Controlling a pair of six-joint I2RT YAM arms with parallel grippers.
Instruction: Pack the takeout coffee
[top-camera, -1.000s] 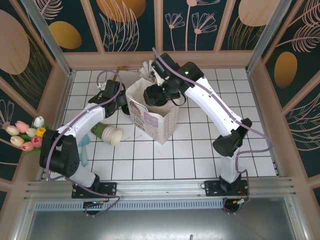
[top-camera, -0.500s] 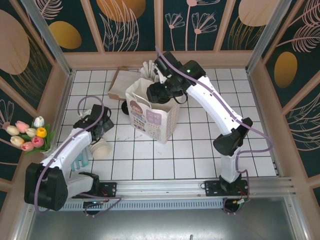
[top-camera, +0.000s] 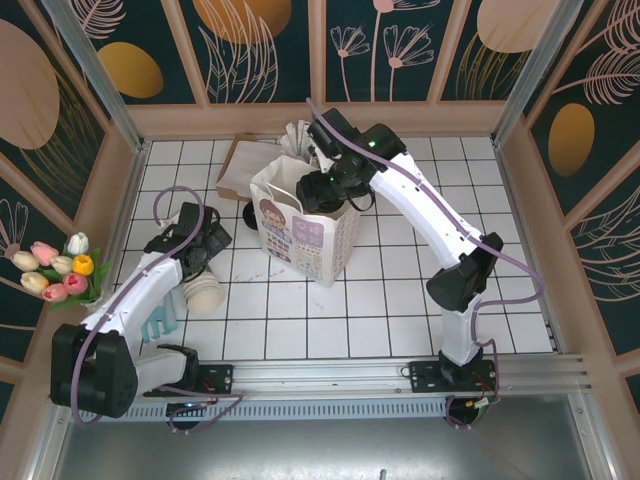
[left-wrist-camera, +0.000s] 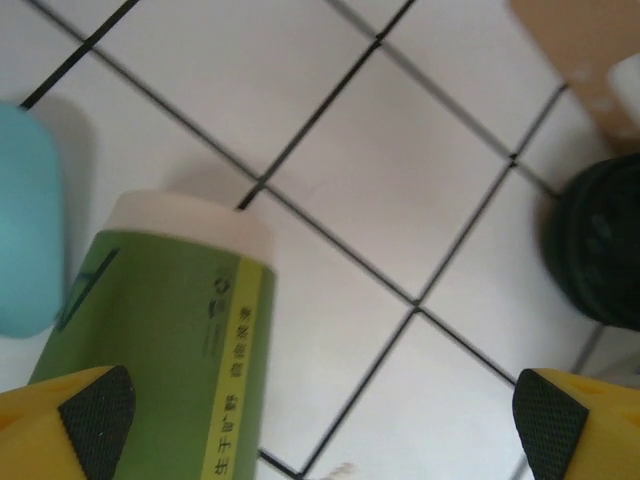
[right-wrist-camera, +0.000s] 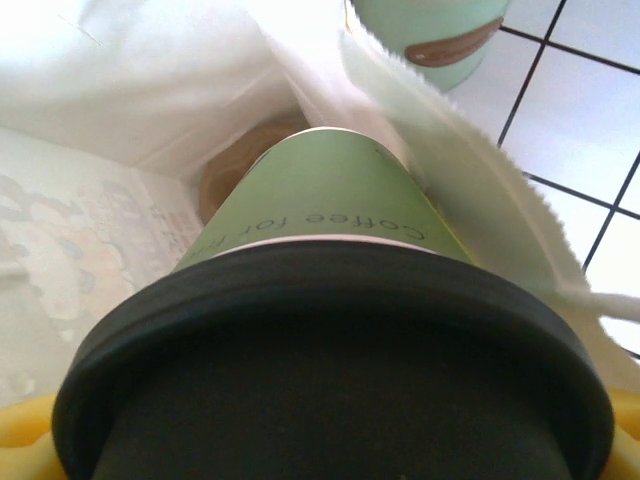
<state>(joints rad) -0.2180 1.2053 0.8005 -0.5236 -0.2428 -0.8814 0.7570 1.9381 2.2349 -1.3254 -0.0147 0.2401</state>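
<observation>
Table (top-camera: 400, 300): white tile. The bag (top-camera: 305, 240) stands upright at mid-table with its mouth open.

Change over the last second: the left arm (top-camera: 140, 290) has left the bag's left edge and swung back to the near-left of the table. The bag now stands with no support from that side. It has not slumped, and the mouth reads as open as before.

The right arm (top-camera: 430, 220) has barely shifted and still reaches over the bag mouth from the right.

Right claw (top-camera: 320, 190): clenched on the coffee (right-wrist-camera: 330, 200), fingers on either side just under the black lid. In the wrist view the cup hangs upright inside the bag mouth. Paper walls rise on both sides, and the brown bag floor shows below the cup's base. The cup is not yet resting on it.

Left claw (left-wrist-camera: 320, 420): released, jaws wide, nothing between them. It hovers over the cup stack (left-wrist-camera: 170, 330) lying on its side. A loose lid (top-camera: 252, 212) sits just left of the bag.

Judgement: the bag-holding step looks still to come. What is left after that is to lower the coffee to the floor and release it. Risk: an unsupported wall could snag the cup.
</observation>
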